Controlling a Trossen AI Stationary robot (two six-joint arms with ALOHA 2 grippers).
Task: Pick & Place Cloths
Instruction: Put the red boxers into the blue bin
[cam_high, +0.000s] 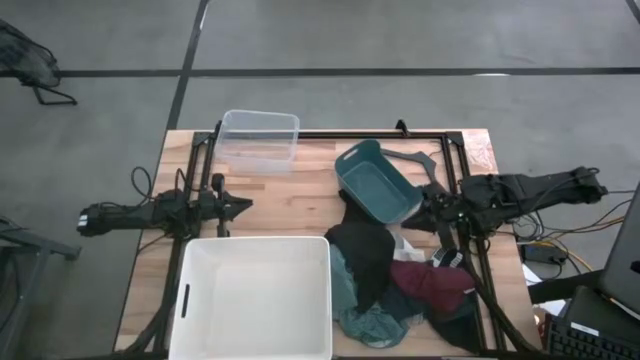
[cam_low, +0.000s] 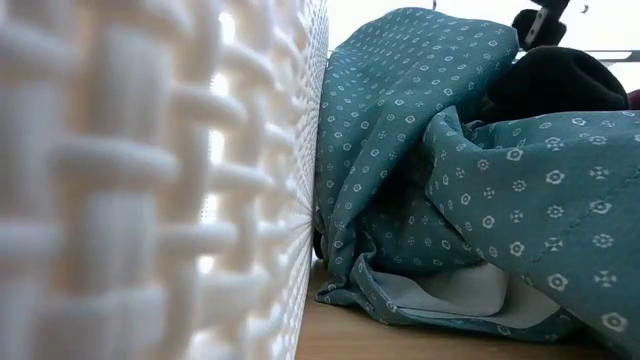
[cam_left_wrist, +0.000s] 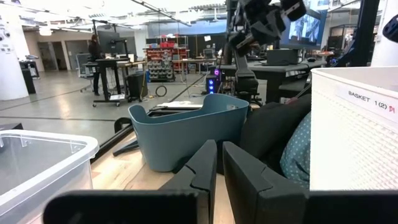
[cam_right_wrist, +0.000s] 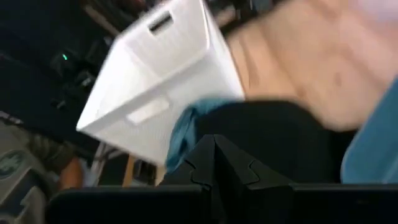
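In the high view the cloths (cam_high: 395, 280) lie in a loose heap at the lower right of the frame, on the wooden table (cam_high: 300, 200), their long axis running roughly from the upper middle of the heap down toward the bottom edge. A black cloth (cam_high: 362, 255) drapes down from just below the teal basket (cam_high: 378, 180), a maroon cloth (cam_high: 432, 282) lies to its right, and a teal-green cloth (cam_high: 370, 322) spreads along the bottom, pressed against the right wall of the white tub (cam_high: 255, 297). A scrap of white fabric shows between the black and the maroon. In the low view the teal-green cloth carries a small pale dotted pattern, is bunched in soft folds, and touches the tub's woven side.

The right gripper (cam_high: 428, 212) sits at the upper right edge of the heap, just beside the teal basket, above the black cloth; its own wrist view shows the fingers (cam_right_wrist: 214, 165) closed together, tips meeting, with black fabric just beyond them, and contact cannot be told. The left gripper (cam_high: 240, 206) waits at centre left of the frame, well apart from the heap, near a clear plastic bin (cam_high: 260, 140), its fingers nearly together with a thin gap
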